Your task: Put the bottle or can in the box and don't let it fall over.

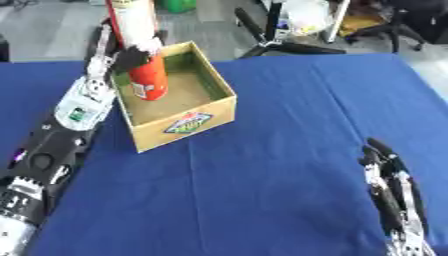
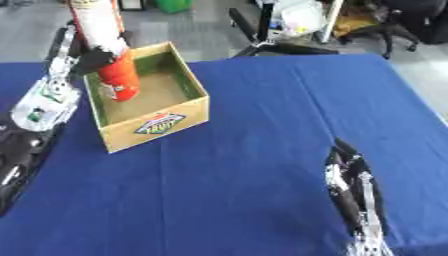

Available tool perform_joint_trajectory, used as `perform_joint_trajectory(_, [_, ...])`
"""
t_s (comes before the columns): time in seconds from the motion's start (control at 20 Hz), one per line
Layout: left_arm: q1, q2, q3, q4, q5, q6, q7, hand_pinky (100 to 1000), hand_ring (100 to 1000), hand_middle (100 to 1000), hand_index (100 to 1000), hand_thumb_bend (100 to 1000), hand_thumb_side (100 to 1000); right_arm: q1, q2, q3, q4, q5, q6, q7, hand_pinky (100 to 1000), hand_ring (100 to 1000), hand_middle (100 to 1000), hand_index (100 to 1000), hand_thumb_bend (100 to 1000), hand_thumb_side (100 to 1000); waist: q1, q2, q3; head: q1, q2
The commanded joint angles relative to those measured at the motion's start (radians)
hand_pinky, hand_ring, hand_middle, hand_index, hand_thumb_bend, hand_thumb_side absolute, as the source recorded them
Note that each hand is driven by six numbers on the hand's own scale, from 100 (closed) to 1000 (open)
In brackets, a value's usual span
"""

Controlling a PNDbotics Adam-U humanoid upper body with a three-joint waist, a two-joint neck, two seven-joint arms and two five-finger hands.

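A tall red and white can [image 1: 143, 45] is held upright over the open cardboard box [image 1: 214, 107], near the box's left wall. My left hand [image 1: 122, 56] comes in from the left with its fingers curled round the can's middle. The can's foot is still well above the box floor. The box has a green inner lining and a coloured label on its front. At the lower right corner my right hand [image 1: 391, 187] rests with straight fingers pointing up, holding nothing.
The box sits on a blue tablecloth [image 1: 289, 150] that covers the whole table. Beyond the far edge are chair legs [image 1: 280, 45] and a grey floor. Bare blue cloth stretches right of the box and in front of it.
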Motion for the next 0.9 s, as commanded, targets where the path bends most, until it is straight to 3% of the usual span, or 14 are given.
perform_joint_trajectory(0.05, [-0.024,0.004,0.004,0.046,-0.025,-0.062,-0.014,560,632,541,766,100,100,-0.010,-0.009,-0.001,-0.010,-0.006,-0.002,0.002,833,904,880,866,100,615,0.000,-0.011,0.001,-0.001,-0.013])
perform_joint_trajectory(0.1, [-0.019,0.003,0.005,0.059,-0.032,-0.082,-0.021,586,660,569,778,156,100,-0.011,-0.009,-0.002,-0.010,-0.006,-0.002,0.002,833,904,880,866,100,615,0.000,-0.011,0.002,-0.002,-0.013])
perform_joint_trajectory(0.15, [-0.014,0.003,0.006,0.071,-0.039,-0.102,-0.027,701,777,704,826,372,252,-0.011,-0.009,-0.002,-0.010,-0.005,-0.002,0.002,833,904,880,867,100,615,0.000,-0.011,0.002,-0.003,-0.013])
perform_joint_trajectory(0.2, [-0.009,0.003,0.005,0.077,-0.044,-0.120,-0.033,735,817,756,847,471,326,-0.011,-0.009,-0.003,-0.010,-0.005,-0.001,0.001,833,904,880,867,100,615,0.000,-0.011,0.003,-0.004,-0.013])
perform_joint_trajectory(0.25, [-0.004,0.004,0.004,0.079,-0.049,-0.137,-0.041,793,884,833,886,628,430,-0.010,-0.009,-0.003,-0.010,-0.005,-0.001,0.001,832,904,880,867,100,615,0.000,-0.011,0.003,-0.004,-0.013])
perform_joint_trajectory(0.35, [0.007,0.010,0.001,0.068,-0.057,-0.164,-0.056,859,974,917,924,773,525,-0.010,-0.009,-0.005,-0.010,-0.005,-0.001,0.000,833,904,880,866,100,615,-0.001,-0.012,0.006,-0.005,-0.013])
perform_joint_trajectory(0.6, [0.039,0.034,-0.005,0.000,-0.041,-0.180,-0.086,915,1000,994,954,830,595,-0.007,-0.011,-0.007,-0.010,-0.003,0.000,-0.002,833,905,880,866,100,616,-0.001,-0.015,0.013,-0.008,-0.012])
perform_joint_trajectory(0.9, [0.102,0.083,-0.017,-0.141,-0.002,-0.134,-0.107,932,1000,1000,962,817,627,-0.003,-0.013,-0.013,-0.010,-0.002,-0.001,-0.006,833,904,880,867,100,615,-0.001,-0.019,0.024,-0.013,-0.010])
